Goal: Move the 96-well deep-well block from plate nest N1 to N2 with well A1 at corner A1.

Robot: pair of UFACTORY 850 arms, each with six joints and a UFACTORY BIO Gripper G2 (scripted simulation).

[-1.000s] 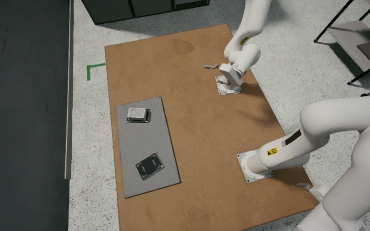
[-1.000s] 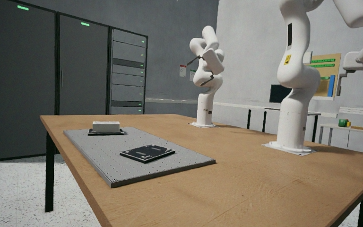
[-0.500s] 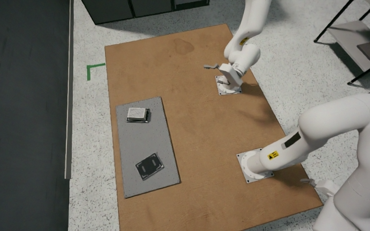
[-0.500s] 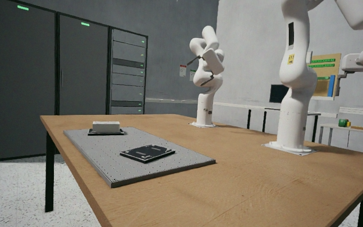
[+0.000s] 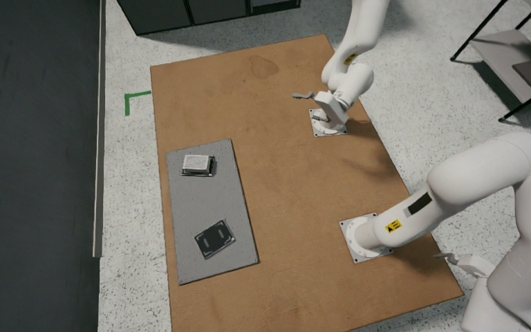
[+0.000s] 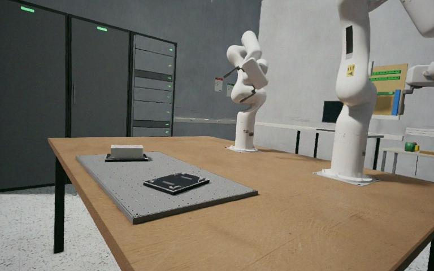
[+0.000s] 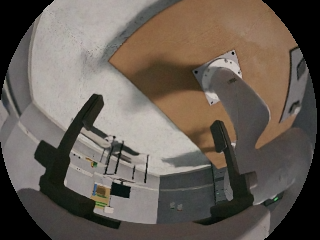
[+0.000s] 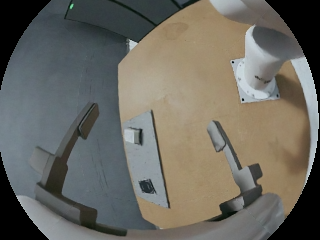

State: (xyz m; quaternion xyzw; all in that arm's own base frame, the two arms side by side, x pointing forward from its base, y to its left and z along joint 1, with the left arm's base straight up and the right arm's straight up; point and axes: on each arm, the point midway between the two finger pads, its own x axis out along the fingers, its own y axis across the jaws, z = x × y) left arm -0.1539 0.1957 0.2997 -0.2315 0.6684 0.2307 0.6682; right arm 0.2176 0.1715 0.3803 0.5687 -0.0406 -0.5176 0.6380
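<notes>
Yellow labels [image 5: 393, 225] [image 6: 350, 70] on white arms [image 5: 469, 168] [image 6: 348, 140] [image 7: 245, 105] [image 8: 262, 55]; lettering too small to read.

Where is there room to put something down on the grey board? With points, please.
Between nest N1 [image 5: 211, 169] [image 6: 126, 160], holding the block [image 5: 196, 162] [image 6: 126, 151] [image 7: 295, 107] [image 8: 132, 135], and the unoccupied nest N2 [image 5: 214, 238] [image 6: 174, 183] [image 7: 301, 68] [image 8: 146, 186], the board [image 5: 207, 201] [image 6: 118, 182] [image 7: 290, 96] [image 8: 146, 162] has a free stretch. Both ends are more crowded, each with its nest.
</notes>
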